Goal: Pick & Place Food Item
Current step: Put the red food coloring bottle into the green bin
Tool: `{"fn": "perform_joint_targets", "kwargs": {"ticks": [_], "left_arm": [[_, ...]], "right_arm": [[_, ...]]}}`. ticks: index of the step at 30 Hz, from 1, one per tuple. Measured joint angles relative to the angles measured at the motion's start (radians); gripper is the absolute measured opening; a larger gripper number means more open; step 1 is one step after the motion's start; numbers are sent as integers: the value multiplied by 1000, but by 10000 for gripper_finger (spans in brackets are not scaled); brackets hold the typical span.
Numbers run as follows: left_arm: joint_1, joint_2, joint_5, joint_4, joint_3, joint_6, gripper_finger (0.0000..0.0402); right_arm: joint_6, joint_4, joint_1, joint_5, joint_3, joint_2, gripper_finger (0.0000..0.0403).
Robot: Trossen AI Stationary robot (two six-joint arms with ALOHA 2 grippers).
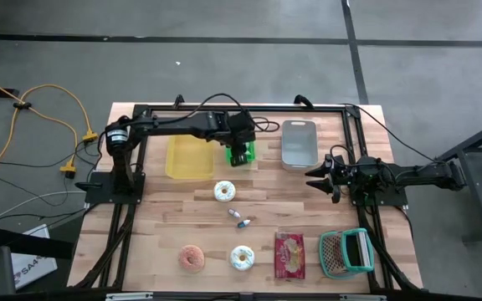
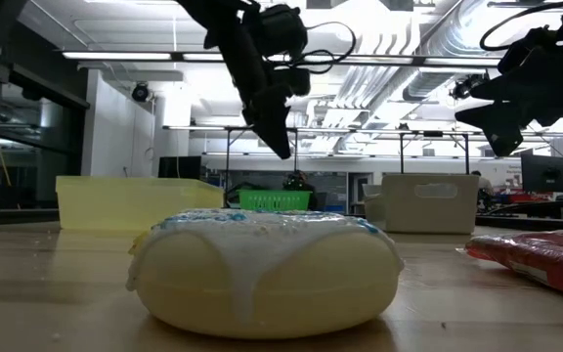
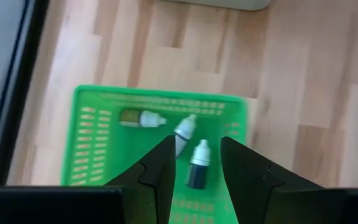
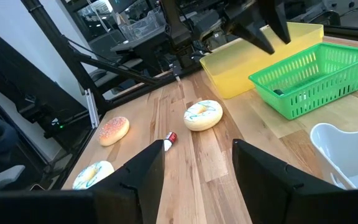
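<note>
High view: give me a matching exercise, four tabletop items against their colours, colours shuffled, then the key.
Items:
1. bin beside the left gripper
2. small basket under that gripper
3. tub near the right gripper
4. snack packet

Colours:
A. green
B. red
C. yellow
D. grey

Pairs: 1-C, 2-A, 3-D, 4-B

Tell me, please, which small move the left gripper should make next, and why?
Probably draw away from the green basket. The left gripper hangs open above it with nothing between its fingers, three small bottles already lie inside, and more small items wait on the table.
</note>
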Motion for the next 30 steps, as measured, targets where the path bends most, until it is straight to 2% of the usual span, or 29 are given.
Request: {"fn": "perform_joint_targets", "kwargs": {"ticks": [11,30], "left_arm": [[-116,0,-1,1,0,-53,120],[-391,0,-7,2,0,-180,120]], "right_arm": [[0,0,0,0,0,0,175],[0,0,0,0,0,0,175]]}}
